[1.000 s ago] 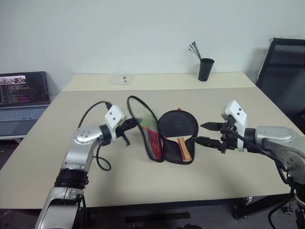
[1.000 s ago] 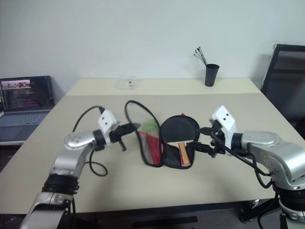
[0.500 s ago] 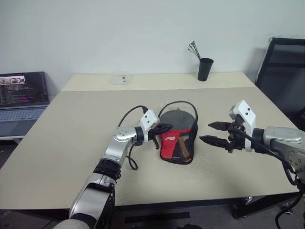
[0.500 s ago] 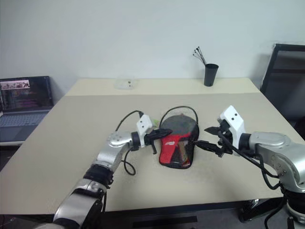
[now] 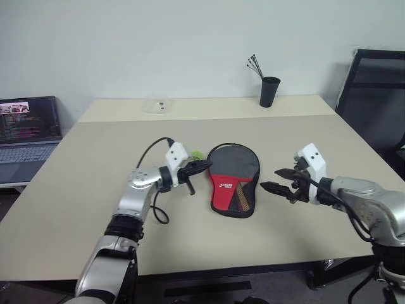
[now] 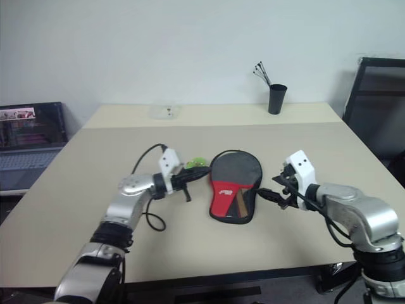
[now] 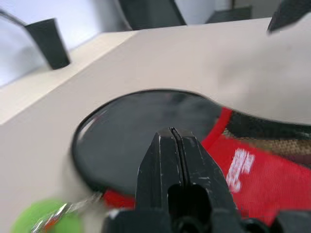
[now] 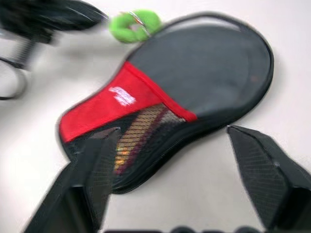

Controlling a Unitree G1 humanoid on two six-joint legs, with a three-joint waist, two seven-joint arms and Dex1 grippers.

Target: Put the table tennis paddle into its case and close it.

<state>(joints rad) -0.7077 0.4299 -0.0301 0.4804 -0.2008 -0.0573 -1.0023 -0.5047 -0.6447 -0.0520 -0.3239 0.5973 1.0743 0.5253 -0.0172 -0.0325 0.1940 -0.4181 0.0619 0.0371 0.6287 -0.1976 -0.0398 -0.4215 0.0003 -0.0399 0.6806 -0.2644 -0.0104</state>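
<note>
Case (image 5: 232, 179) lies flat mid-table (image 5: 82, 190), flap down, paddle handle (image 8: 141, 133) visible through mesh. Left gripper (image 5: 204, 164) jaws closed, empty; right gripper (image 5: 271, 180) jaws open, just beside case.

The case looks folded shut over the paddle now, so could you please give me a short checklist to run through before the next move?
1. Paddle inside: ok. The striped handle of the table tennis paddle shows through the mesh of the case.
2. Case flap down: ok. The case lies flat on the table.
3. Zip run closed around the edge: cannot tell.
4. Green pull tag reachable: ok. It lies on the table beside the round end of the case.
5. Left end effector: shut, at the case's edge near the tag; whether it pinches anything, cannot tell.
6. Right end effector: ok, open, just off the other side of the case.
</note>
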